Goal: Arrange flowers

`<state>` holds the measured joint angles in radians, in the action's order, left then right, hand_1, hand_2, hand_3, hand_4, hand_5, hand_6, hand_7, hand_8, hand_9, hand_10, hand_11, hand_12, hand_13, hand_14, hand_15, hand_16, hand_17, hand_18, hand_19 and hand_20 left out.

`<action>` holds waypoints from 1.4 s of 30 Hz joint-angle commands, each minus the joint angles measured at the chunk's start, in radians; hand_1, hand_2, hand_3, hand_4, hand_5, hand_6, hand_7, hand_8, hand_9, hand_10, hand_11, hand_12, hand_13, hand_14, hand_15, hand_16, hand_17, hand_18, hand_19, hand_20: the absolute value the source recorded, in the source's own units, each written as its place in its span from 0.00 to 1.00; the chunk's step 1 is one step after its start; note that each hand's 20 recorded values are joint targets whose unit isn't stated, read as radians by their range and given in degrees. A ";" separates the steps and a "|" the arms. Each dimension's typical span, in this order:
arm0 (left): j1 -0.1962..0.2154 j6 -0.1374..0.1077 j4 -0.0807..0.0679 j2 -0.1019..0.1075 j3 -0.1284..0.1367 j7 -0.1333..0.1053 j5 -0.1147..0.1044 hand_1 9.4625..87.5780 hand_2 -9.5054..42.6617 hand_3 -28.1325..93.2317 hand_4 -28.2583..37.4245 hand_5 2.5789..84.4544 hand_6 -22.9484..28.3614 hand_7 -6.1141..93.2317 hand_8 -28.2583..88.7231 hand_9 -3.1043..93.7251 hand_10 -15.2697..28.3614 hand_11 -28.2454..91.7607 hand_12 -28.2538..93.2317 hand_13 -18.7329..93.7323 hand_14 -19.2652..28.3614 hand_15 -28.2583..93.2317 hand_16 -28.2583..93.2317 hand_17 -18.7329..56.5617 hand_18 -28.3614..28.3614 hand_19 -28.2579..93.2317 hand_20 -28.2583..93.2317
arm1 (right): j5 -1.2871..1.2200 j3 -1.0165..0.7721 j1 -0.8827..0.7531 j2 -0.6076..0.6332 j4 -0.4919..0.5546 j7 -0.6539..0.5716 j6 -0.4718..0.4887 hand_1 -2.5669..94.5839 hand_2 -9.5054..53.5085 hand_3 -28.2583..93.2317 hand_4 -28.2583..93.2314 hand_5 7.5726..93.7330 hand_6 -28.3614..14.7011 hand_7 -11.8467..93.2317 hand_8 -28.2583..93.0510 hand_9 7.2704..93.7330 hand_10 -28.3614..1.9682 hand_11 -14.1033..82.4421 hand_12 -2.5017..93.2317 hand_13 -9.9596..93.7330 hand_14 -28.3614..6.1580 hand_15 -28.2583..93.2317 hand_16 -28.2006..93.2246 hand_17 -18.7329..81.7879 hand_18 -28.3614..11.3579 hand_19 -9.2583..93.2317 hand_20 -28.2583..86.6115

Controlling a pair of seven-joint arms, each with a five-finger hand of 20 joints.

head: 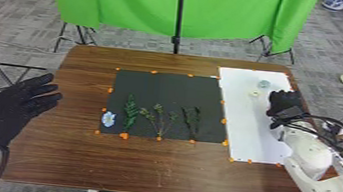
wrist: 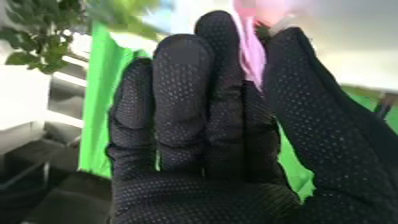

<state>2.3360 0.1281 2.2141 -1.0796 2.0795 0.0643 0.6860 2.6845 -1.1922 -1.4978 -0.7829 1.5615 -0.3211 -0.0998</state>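
Left hand (head: 20, 98) beside table (head: 170, 176), fingers extended, blue flower (head: 108, 119) and three green sprigs (head: 131, 111) on black mat (head: 164, 86), right hand (head: 285, 101) at white sheet (head: 254, 126), right wrist view, right hand (wrist: 200, 195) clamped on pink petal-like item (wrist: 251, 52), between thumb and fingers.

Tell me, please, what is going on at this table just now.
A robot is arranging flowers. Its right hand, over the white sheet, pinches something pink, probably a flower. Two small pale pieces lie on that sheet. A blue-and-white piece and green sprigs lie along the near part of the black sheet. The left hand is open at the left side.
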 commanded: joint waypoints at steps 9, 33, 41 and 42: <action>0.012 -0.007 0.003 -0.013 0.002 0.003 0.006 0.21 0.19 0.83 0.04 0.40 0.52 0.26 0.14 0.35 0.63 0.46 0.35 0.38 0.73 0.57 0.21 0.14 0.89 0.63 0.30 | -0.010 0.053 0.148 -0.041 0.108 0.038 -0.142 0.52 0.00 0.94 0.00 0.78 0.74 0.51 0.11 0.91 0.84 0.32 0.48 0.79 0.80 0.70 0.53 0.46 0.32 0.84 0.60; -0.112 -0.006 -0.026 0.089 -0.038 0.024 -0.002 0.21 0.19 0.83 0.04 0.40 0.52 0.26 0.14 0.35 0.63 0.46 0.35 0.38 0.73 0.57 0.21 0.14 0.89 0.63 0.30 | 0.034 0.472 0.475 -0.574 -0.139 0.237 0.011 0.52 0.00 0.92 0.00 0.83 0.78 0.45 0.13 0.95 0.85 0.29 0.47 0.80 0.76 0.76 0.50 0.45 0.31 0.84 0.61; -0.202 -0.001 -0.047 0.153 -0.077 0.021 -0.002 0.21 0.19 0.83 0.04 0.41 0.52 0.26 0.14 0.35 0.63 0.46 0.35 0.38 0.73 0.57 0.21 0.14 0.89 0.63 0.30 | 0.107 0.498 0.493 -0.670 -0.248 0.231 -0.005 0.52 0.00 0.92 0.00 0.85 0.79 0.41 0.14 0.97 0.85 0.26 0.44 0.81 0.76 0.76 0.50 0.46 0.31 0.84 0.61; -0.203 -0.001 -0.045 0.155 -0.079 0.022 -0.002 0.21 0.19 0.83 0.04 0.41 0.52 0.26 0.14 0.35 0.63 0.46 0.35 0.38 0.73 0.57 0.21 0.14 0.89 0.63 0.30 | 0.116 0.504 0.492 -0.676 -0.252 0.229 0.001 0.52 0.00 0.92 0.00 0.86 0.79 0.41 0.14 0.97 0.85 0.25 0.44 0.81 0.76 0.76 0.49 0.46 0.31 0.84 0.61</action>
<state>2.1880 0.1260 2.1742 -0.9652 2.0176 0.0779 0.6854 2.7533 -0.7351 -1.0195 -1.4027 1.3326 -0.0726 -0.0865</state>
